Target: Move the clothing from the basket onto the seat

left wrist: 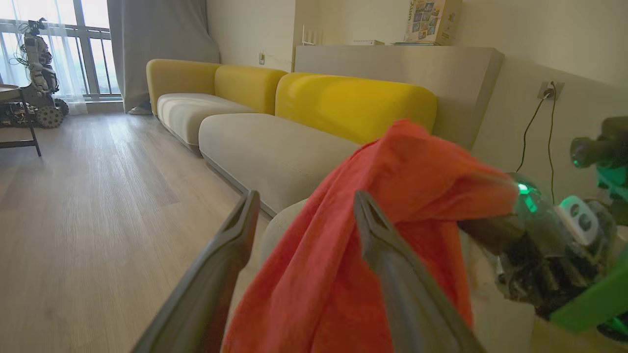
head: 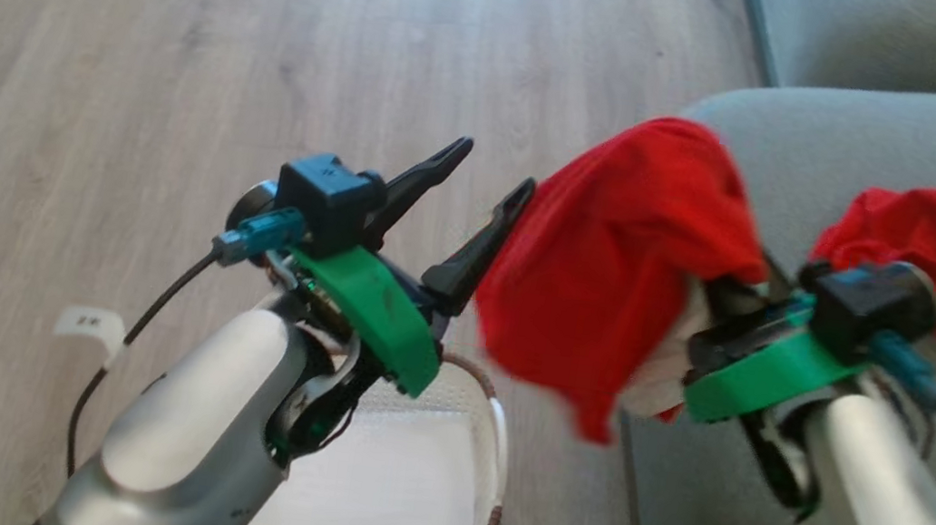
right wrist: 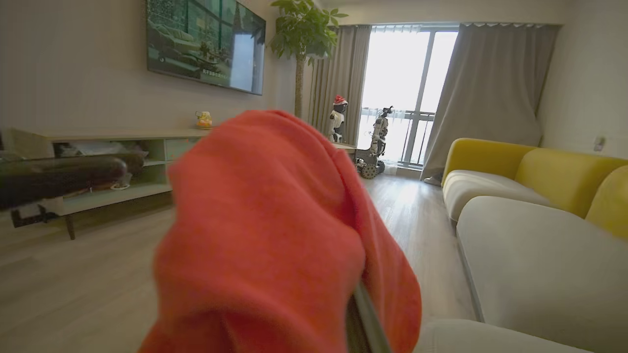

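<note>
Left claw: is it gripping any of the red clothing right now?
No: in the head view the left claw is open with nothing between its fingers, and the red garment hangs beside it.

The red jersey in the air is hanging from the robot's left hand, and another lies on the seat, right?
No: the red jersey hangs from the right hand; the left hand is open, as the head view shows. The other jersey does lie on the seat.
</note>
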